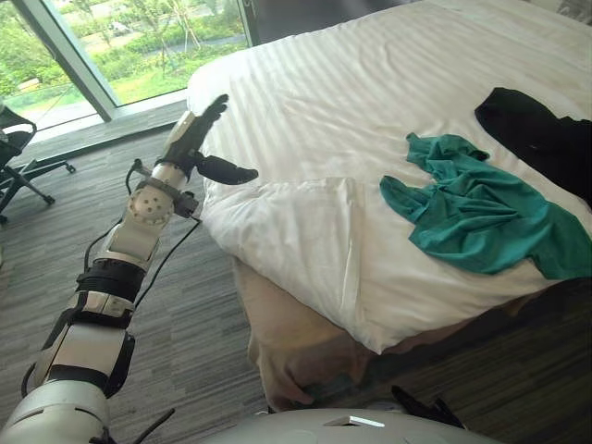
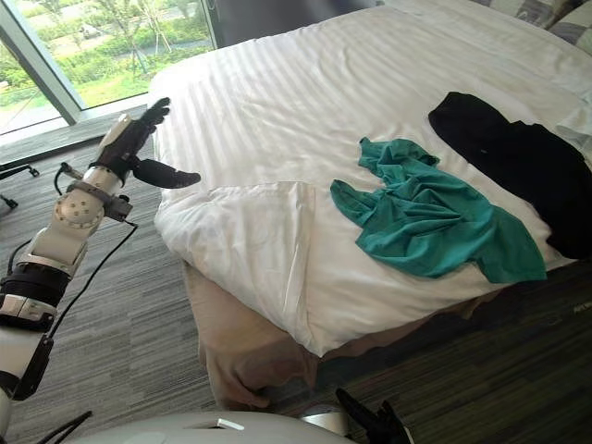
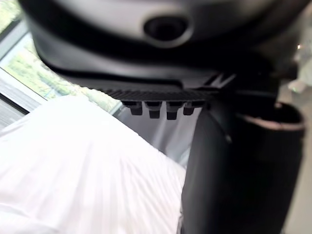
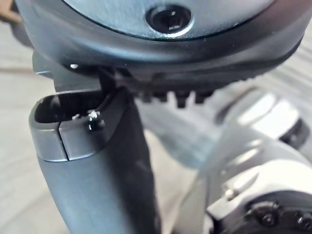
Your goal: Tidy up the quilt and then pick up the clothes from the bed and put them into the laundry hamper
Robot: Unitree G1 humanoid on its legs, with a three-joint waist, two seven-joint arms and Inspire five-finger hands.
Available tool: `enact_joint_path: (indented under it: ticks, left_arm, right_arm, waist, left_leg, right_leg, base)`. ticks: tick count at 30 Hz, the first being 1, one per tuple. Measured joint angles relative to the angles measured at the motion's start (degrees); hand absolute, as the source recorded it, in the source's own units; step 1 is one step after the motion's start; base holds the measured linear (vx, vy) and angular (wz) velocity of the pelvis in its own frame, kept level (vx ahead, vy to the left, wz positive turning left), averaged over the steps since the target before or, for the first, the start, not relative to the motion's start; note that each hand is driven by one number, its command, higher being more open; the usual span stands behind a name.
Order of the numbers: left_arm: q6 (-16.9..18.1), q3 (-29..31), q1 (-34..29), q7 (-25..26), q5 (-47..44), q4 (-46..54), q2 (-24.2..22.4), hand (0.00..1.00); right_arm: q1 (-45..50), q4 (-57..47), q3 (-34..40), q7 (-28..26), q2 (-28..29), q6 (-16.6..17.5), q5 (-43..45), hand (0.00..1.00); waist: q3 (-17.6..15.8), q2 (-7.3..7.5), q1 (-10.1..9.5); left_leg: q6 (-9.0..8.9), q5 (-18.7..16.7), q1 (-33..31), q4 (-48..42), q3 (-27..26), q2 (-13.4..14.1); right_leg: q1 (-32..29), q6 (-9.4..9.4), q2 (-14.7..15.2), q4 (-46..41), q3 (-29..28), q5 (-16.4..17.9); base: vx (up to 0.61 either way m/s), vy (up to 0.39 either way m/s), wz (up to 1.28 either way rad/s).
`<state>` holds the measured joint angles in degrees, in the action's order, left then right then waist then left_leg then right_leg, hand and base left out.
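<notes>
- Left hand (image 1: pixel 196 139), fingers straight and spread, thumb out, hovers at the white quilt's (image 1: pixel 305 111) left edge, holding nothing.
- Quilt's near corner lies folded over; a shallow grab could bunch it further.
- Green garment (image 1: pixel 472 208) and black garment (image 1: pixel 536 134) lie on the right; a hard tug may slide them off.
- Right hand (image 4: pixel 97 161): open, holding nothing.

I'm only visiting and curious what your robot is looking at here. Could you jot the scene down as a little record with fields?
Place: bed beside a window
Quilt: white, spread over the bed, near corner folded back
Clothes: green garment crumpled on the quilt; black garment farther up the bed
Left hand: open, fingers straight, at the quilt's left edge, holding nothing; contact unclear
Right hand: seen over the floor
Task so far: clothes not yet picked up
</notes>
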<state>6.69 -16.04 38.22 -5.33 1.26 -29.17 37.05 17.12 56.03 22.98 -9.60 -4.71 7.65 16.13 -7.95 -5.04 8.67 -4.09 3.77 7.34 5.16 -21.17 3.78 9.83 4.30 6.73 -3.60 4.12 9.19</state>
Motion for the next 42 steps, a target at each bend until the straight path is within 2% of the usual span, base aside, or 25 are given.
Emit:
enact_joint_path:
  ticks: [5, 9, 13, 16, 19, 20, 26, 33, 37, 42]
  left_arm:
    - [-3.9, -5.68, 4.44, -3.48, 3.95, -4.47, 0.0, 1.0]
    - [-6.72, -6.29, 4.87, -4.86, 6.41, -8.78, 0.0, 1.0]
    - [-8.06, -6.39, 4.86, -5.8, 9.38, -11.68, -0.01, 1.0]
    - [-8.07, -6.67, 4.63, -5.73, 11.14, -12.11, -0.17, 1.0]
    - [-7.92, -7.67, 3.32, -5.53, 12.91, -12.65, -0.81, 1.0]
    - [-7.74, -7.67, 1.95, -5.13, 13.24, -12.65, -0.81, 0.0]
    - [-6.56, -6.88, -1.78, -2.54, 15.54, -12.43, -1.23, 0.0]
    - [-3.94, -6.76, -5.51, -3.47, 18.15, -10.81, -2.17, 0.0]
    - [-2.95, -8.52, -7.28, -7.89, 19.31, -6.72, -0.91, 0.0]
    - [-3.54, -7.69, -14.39, -19.39, 12.11, 9.55, 5.8, 0.0]
  right_arm:
    - [-0.15, 0.04, 0.2, -0.94, 0.06, -0.86, -0.16, 1.0]
    - [-0.49, -0.46, 0.2, -1.37, 0.0, -0.92, -0.38, 1.0]
    - [-1.3, -2.05, 0.3, -2.08, -0.49, -0.98, -2.28, 1.0]
    - [-3.0, -2.56, 0.25, -2.95, -1.72, -0.99, -2.44, 1.0]
    - [-3.47, -2.5, 0.28, -3.11, -2.31, -0.92, -2.43, 1.0]
    - [-3.51, -2.48, 0.28, -3.48, -2.34, -0.63, -2.43, 1.0]
    - [-4.25, -2.46, 0.29, -4.5, -2.77, 0.71, -3.67, 1.0]
    - [-4.56, -2.46, 0.04, -5.13, -3.79, 1.7, -5.02, 1.0]
    - [-4.61, -2.75, -0.58, -4.91, -4.25, 1.67, -6.65, 1.0]
    - [-4.53, -3.08, -1.05, -3.21, -4.77, -0.77, -6.61, 1.0]
  waist:
    - [-0.21, -0.27, 1.86]
    - [-1.08, -0.27, 3.6]
    - [-3.33, -0.66, 4.84]
    - [-5.33, -1.55, 5.82]
    - [-7.21, -1.73, 6.53]
    - [-7.4, -1.8, 7.26]
    - [-7.47, -2.36, 8.78]
    - [-7.39, -2.5, 8.84]
    - [-7.32, -2.62, 7.96]
    - [-7.13, -2.88, 5.4]
  left_leg:
    - [0.0, 0.0, -0.05, 0.0, -1.94, 0.1]
    - [0.0, 0.0, -0.53, 0.01, -3.6, 0.15]
    - [0.0, 0.0, -1.97, 0.0, -4.59, 0.11]
    - [0.58, 0.41, -4.81, -0.05, -5.01, -0.07]
    - [0.76, 0.6, -5.13, -0.23, -5.22, -0.15]
    - [0.7, 0.73, -5.13, -0.24, -5.24, -0.13]
    - [0.39, 1.52, -4.76, -0.23, -5.4, 0.11]
    - [0.39, 1.52, -3.73, -0.06, -4.89, -0.03]
    - [0.61, 1.38, -3.87, 0.0, -3.5, -0.05]
    - [0.64, 1.39, -3.92, 0.0, -0.02, -0.41]
  right_leg:
    - [-1.32, -0.24, -0.04, -0.47, -1.92, -0.17]
    - [-3.15, -0.23, -0.04, -1.28, -3.57, -0.24]
    - [-5.32, 0.09, 0.02, -1.43, -4.68, -0.86]
    - [-8.39, 0.5, 0.1, -1.92, -5.37, -1.54]
    - [-8.98, 0.55, 0.1, -2.4, -5.86, -1.6]
    - [-8.96, 0.55, 0.09, -2.4, -5.85, -1.6]
    - [-8.83, 0.55, 0.01, -2.83, -5.85, -1.61]
    - [-7.83, 0.73, 0.28, -2.98, -5.1, -1.7]
    - [-7.52, 1.01, 0.44, -2.42, -3.69, -1.8]
    - [-4.83, 1.45, 1.17, -0.94, -0.04, -2.01]
  base:
    - [-0.01, 0.001, -0.19]
    - [-0.03, 0.005, -0.19]
    - [-0.03, 0.009, -0.15]
    - [-0.02, 0.019, -0.06]
    - [0.01, 0.016, -0.05]
    - [0.0, 0.0, 0.0]
    - [0.01, -0.001, 0.0]
    - [-0.03, 0.002, 0.04]
    - [-0.07, 0.005, 0.13]
    - [0.02, -0.002, 0.34]
